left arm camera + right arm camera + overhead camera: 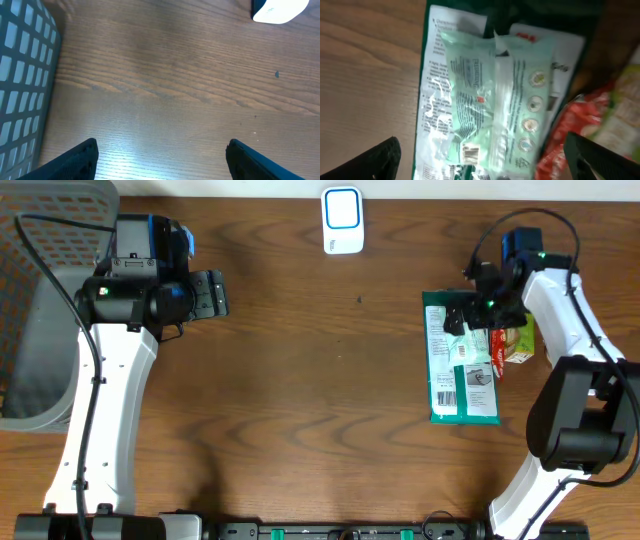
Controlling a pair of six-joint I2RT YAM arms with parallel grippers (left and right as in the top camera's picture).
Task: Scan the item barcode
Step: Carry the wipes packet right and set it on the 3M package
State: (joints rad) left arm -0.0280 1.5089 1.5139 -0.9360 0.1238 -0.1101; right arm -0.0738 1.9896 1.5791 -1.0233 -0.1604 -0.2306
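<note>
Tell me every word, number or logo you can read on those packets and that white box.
Nothing here can be quoted word for word.
Green packet: white labels with print and a barcode, too small to read.
Pale green pouch: lines of print, round icons and a barcode, too blurred to read.
Red and green package: print too blurred to read.
White device: a blue panel, no text visible.

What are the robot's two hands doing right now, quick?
Left gripper: open, holding nothing.
Right gripper: open, holding nothing, above the pale green packet.
</note>
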